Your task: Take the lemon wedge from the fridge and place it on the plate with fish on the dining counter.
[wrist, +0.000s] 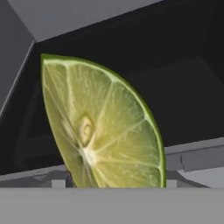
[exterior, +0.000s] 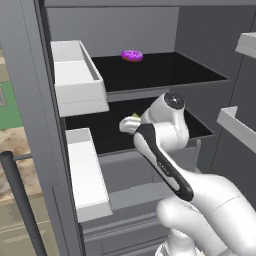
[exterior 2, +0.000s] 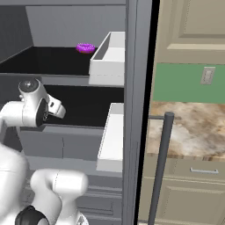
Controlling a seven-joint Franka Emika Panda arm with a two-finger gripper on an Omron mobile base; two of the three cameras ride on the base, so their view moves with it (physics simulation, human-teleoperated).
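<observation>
Lemon wedge [wrist: 103,131] sits right in front of our hand camera, cut face toward us, pale yellow-green flesh with a thin green rind along its curved edge. From the left base view we catch a sliver of it [exterior: 134,117] just past the wrist, held above the fridge's [exterior: 30,100] middle black shelf [exterior: 95,131]. Our arm [exterior: 165,165] reaches into the open fridge, with the gripper [exterior: 129,124] low over that shelf near its front edge; in the right base view the gripper [exterior 2: 57,108] points into the shelf space. The jaws are pressed on the wedge.

On the shelf above lies a purple lumpy item [exterior: 132,55], well apart from our hand. White door bins [exterior: 77,75] hang on the open left door. In the right base view a marbled counter [exterior 2: 193,127] lies beyond the door's dark handle [exterior 2: 160,162].
</observation>
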